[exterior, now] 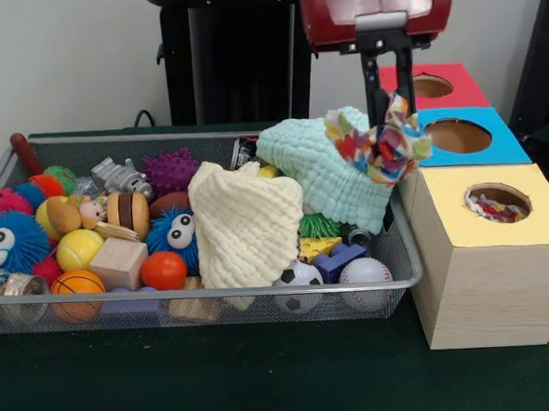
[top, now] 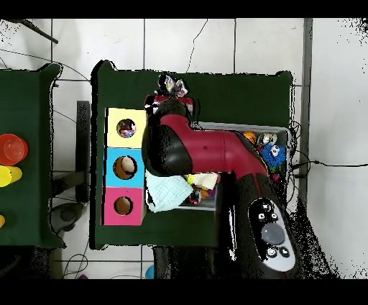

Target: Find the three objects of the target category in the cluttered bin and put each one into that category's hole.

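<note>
Seen from across the desk: a wire-mesh bin (exterior: pixel 404 270) crammed with toys, beside a row of three light-wood boxes topped yellow, blue and red along the desk's right side. Hung above the bin's right end, near the yellow box: a red and black arm ending in a gripper (exterior: pixel 392 114), black fingers (exterior: pixel 371 88) pinched on a white confetti cloth (exterior: pixel 383 143), lifted clear of the clutter and dangling just left of the boxes. Draped just beneath and behind it, over the bin's right half: a mint-green waffle cloth (exterior: pixel 324 170). Slumped at the bin's middle, touching the mint one: a cream waffle cloth (exterior: pixel 246 224). Heaped around them: a blue fuzzy ball (exterior: pixel 6 242) with eyes at the left end, an orange ball (exterior: pixel 163 270), a wooden block (exterior: pixel 118 263), a small soccer ball (exterior: pixel 297 277) and a baseball (exterior: pixel 364 273) against the front wall. Cut through the yellow top nearest the camera: a round hole (exterior: pixel 498 201), bits of coloured material visible inside. Seen from above: the arm (top: pixel 215 155) stretched across the bin, most of the contents hidden beneath it, the mint cloth spilling out by the blue-topped box, and the yellow-topped hole at the end of the row.
</note>
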{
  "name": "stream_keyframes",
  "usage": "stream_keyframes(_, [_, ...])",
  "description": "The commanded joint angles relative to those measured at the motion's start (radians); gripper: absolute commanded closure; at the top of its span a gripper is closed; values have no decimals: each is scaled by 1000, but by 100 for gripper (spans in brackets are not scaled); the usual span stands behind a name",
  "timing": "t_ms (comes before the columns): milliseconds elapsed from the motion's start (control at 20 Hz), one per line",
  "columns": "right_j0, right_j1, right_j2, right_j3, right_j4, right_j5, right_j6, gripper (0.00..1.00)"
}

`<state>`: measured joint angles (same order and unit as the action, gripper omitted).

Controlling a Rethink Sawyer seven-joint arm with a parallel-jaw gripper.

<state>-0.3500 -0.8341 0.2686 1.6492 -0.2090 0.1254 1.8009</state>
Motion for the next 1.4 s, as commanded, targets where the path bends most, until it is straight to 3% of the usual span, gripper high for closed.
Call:
stream_keyframes(50, [-74, 89, 164, 39, 19, -88, 148, 100])
stream_keyframes(500, [-91, 83, 211, 65, 24, -90, 156, 100])
stream_keyframes(850, [-69, 58, 202, 78, 40, -75, 176, 100])
stream_keyframes(1200, [-41, 84, 179, 84, 87, 1, 173, 100])
stream_keyframes(1400, [-54, 98, 202, 95, 128, 110, 138, 100])
